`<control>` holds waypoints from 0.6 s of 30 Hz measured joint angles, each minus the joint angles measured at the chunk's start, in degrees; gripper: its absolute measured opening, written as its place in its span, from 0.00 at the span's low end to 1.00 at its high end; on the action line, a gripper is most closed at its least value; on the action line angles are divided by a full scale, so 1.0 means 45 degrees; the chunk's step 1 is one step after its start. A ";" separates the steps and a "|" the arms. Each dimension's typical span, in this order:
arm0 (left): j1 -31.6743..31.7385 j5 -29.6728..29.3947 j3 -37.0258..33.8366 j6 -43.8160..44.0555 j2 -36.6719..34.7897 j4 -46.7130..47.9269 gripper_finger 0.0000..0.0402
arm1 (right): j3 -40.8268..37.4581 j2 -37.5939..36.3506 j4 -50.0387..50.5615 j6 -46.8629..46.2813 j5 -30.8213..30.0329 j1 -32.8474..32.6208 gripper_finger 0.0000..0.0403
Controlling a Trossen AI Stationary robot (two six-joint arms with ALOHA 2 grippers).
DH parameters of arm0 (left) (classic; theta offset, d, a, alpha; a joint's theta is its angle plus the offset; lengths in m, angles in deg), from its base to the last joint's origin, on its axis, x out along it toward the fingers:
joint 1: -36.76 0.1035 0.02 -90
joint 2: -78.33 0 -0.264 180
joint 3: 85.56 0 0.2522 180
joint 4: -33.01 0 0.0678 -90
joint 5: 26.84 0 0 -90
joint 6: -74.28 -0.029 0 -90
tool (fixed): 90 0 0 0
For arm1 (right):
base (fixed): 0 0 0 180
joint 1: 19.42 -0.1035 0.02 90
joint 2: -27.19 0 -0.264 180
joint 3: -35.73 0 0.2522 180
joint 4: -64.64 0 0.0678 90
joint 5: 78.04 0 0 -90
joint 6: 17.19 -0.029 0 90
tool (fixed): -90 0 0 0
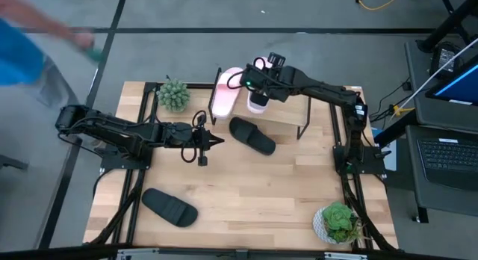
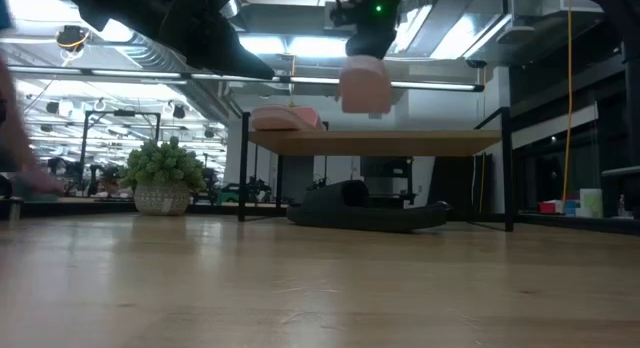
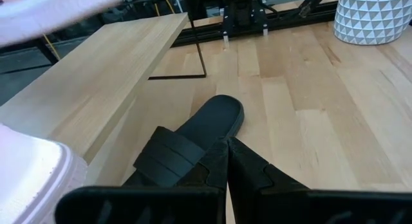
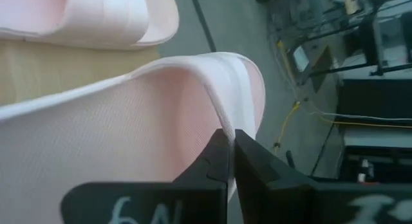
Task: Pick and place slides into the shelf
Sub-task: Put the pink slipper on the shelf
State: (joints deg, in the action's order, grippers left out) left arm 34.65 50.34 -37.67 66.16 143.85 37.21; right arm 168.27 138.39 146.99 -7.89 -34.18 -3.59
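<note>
Right tool (image 1: 258, 82) is clamped on a pink slide (image 2: 365, 86), held above the shelf (image 2: 375, 142). A second pink slide (image 1: 226, 93) lies on the shelf. Left tool (image 1: 216, 141) hovers with fingers fully together, empty, near a black slide (image 1: 252, 135) on the surface (image 1: 261, 193).

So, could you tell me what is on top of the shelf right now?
One pink slide lies on the shelf; the right gripper holds a second pink slide above it.

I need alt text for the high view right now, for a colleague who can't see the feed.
Overhead view: the right claw holds a pale pink slide over the shelf, beside another pink slide already lying on it. One black slide lies just in front of the shelf, another near the table's front left, and the left claw is shut and empty.
</note>
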 joint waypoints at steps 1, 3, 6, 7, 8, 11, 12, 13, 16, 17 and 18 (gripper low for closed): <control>0.0004 0.0000 0.0000 0.0001 0.0000 0.0009 0.00 | -0.0004 0.0051 -0.0102 0.0005 0.0030 0.0047 0.03; 0.0000 0.0000 0.0000 0.0001 -0.0001 0.0007 0.00 | -0.0017 0.0097 -0.0170 0.0010 0.0118 0.0121 0.03; 0.0000 0.0005 0.0000 0.0003 0.0000 0.0023 0.00 | -0.0028 0.0179 -0.0255 0.0001 0.0176 0.0132 0.03; 0.0000 0.0005 0.0000 0.0002 0.0000 0.0019 0.00 | -0.0028 0.0209 -0.0265 0.0000 0.0188 0.0132 0.03; 0.0000 0.0005 0.0000 0.0000 0.0000 0.0019 0.00 | -0.0028 0.0246 -0.0234 0.0000 0.0243 0.0132 0.03; 0.0000 0.0005 0.0000 0.0000 0.0000 0.0019 0.00 | -0.0028 0.0432 -0.0297 -0.0005 0.0416 0.0132 0.03; 0.0000 0.0005 0.0000 0.0000 0.0000 0.0019 0.00 | -0.0028 0.0515 -0.0276 -0.0005 0.0526 0.0128 0.03; 0.0000 0.0005 0.0000 0.0005 0.0000 0.0019 0.00 | -0.0028 0.0600 -0.0321 0.0000 0.0521 0.0128 0.03; 0.0000 0.0007 0.0000 0.0004 -0.0002 0.0019 0.00 | -0.0028 0.0767 -0.0300 -0.0015 0.0544 0.0120 0.03; -0.0004 0.0009 0.0000 0.0012 0.0000 0.0028 0.00 | -0.0028 0.0804 -0.0309 -0.0024 0.0508 0.0118 0.03; -0.0005 0.0010 0.0000 0.0024 0.0000 0.0035 0.00 | -0.0028 0.0834 -0.0274 -0.0035 0.0518 0.0121 0.03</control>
State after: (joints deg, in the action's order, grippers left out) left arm 34.62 50.39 -37.67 66.27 143.85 37.37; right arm 168.15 142.14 145.75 -8.05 -31.84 -3.05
